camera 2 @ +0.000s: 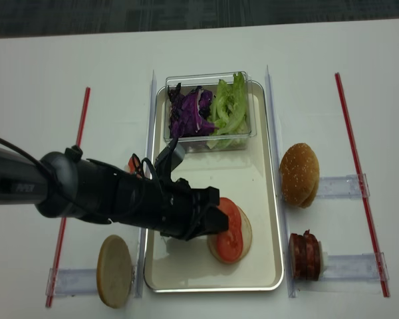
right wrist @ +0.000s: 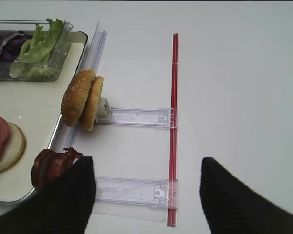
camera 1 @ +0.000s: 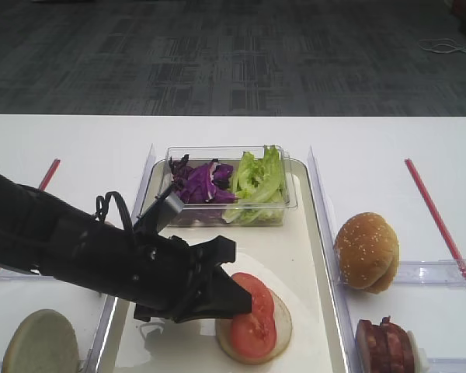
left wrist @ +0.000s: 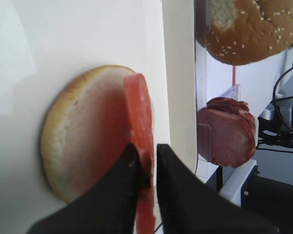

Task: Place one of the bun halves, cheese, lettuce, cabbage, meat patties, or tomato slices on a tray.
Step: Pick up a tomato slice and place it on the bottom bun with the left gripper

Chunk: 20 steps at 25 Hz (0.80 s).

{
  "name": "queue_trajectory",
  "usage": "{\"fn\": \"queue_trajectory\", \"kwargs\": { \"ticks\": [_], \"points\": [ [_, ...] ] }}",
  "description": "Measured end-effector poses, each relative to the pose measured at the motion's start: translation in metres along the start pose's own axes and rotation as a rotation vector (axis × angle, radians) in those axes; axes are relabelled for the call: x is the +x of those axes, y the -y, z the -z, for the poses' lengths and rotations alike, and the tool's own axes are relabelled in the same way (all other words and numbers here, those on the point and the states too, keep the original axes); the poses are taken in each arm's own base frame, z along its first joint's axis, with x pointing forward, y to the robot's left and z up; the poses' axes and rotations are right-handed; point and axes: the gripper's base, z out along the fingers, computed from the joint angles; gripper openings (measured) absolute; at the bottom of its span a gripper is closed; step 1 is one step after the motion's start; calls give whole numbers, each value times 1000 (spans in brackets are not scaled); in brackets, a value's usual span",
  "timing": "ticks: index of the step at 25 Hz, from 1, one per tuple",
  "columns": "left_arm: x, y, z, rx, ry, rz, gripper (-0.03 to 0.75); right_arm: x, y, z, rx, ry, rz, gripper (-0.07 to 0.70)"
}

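A red tomato slice [camera 1: 252, 315] [left wrist: 139, 112] lies on a pale flat bun half [camera 1: 281, 332] [left wrist: 83, 141] at the near end of the cream-white tray [camera 1: 311, 287] [camera 2: 263, 199]. My left gripper [camera 1: 237, 299] [left wrist: 149, 163] reaches in from the left and straddles the slice's left edge. Its jaws stand slightly apart: one finger touches the slice, and a thin gap shows at the other. My right gripper [right wrist: 146, 195] hangs open over the table right of the tray, above a clear rack [right wrist: 132, 190], holding nothing.
A clear tub at the tray's far end holds purple cabbage [camera 1: 202, 183] and green lettuce [camera 1: 260, 175]. Right of the tray, a sesame bun [camera 1: 366, 250] and meat patties [camera 1: 384, 342] stand in racks. Another flat bun half [camera 1: 39, 342] sits front left. Red strips [camera 1: 439, 217] line the table.
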Motion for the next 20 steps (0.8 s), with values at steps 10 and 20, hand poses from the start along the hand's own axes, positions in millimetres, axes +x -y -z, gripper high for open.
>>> {"fn": "queue_trajectory", "kwargs": {
  "ticks": [10, 20],
  "points": [
    [1, 1, 0, 13, -6, -2, 423, 0, 0, 0, 0, 0, 0, 468],
    [1, 2, 0, 17, -8, -2, 435, 0, 0, 0, 0, 0, 0, 468]
  ]
}}
